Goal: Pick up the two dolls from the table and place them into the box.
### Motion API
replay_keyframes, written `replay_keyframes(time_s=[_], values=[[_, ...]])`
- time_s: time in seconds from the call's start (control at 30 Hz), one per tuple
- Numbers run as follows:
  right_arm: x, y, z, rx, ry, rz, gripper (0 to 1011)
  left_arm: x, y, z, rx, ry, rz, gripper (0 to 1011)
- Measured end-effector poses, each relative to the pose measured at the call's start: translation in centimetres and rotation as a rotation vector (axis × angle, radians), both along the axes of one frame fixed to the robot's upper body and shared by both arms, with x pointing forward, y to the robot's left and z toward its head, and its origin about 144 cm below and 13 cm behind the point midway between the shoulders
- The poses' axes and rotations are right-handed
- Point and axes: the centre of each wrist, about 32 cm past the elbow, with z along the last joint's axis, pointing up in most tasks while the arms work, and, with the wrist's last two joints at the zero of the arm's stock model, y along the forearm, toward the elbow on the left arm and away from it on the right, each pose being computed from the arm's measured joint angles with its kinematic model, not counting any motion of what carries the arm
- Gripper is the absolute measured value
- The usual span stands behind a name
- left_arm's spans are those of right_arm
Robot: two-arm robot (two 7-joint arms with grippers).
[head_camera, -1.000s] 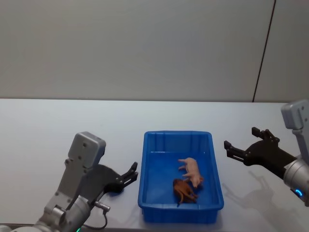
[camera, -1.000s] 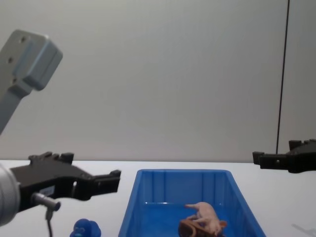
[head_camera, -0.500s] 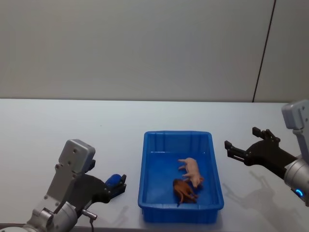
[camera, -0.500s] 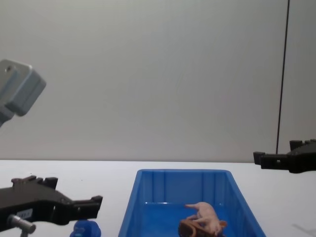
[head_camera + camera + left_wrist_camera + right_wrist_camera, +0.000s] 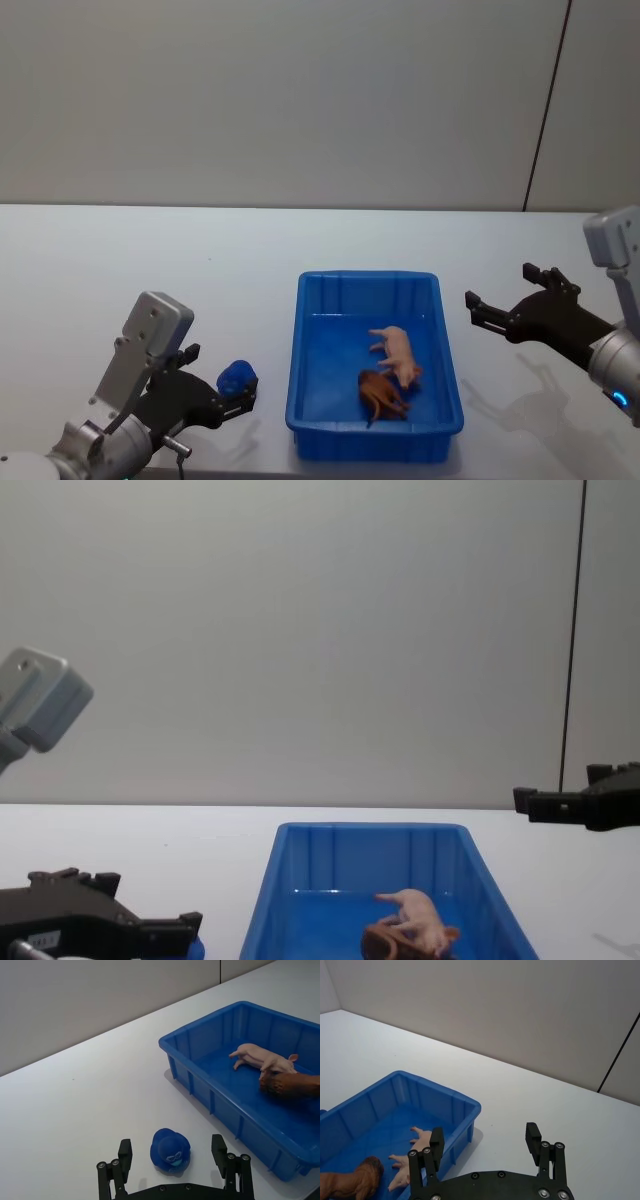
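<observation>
Now blue doll between open left tool fingers.

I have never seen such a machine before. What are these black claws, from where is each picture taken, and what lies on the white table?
This is a robot with two arms; each ends in a black claw, called a gripper. One picture comes from its head, one from its chest, and one from each wrist. On the white table stands a blue box. Inside it lie a pink pig and a brown animal, touching each other. A small blue figure stands on the table beside the box. The left gripper is low at the table, open, its fingers on either side of that figure, not yet closed on it. The right gripper hangs open on the box's other side, holding nothing.
</observation>
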Motion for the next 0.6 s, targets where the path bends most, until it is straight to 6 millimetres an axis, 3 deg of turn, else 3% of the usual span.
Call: replay_keyframes(time_s=[0.6], values=[[0.0, 0.0, 0.0, 0.0, 0.0, 0.0, 1001, 3.3, 1.0, -0.7, 0.032, 0.065, -0.068, 1001]])
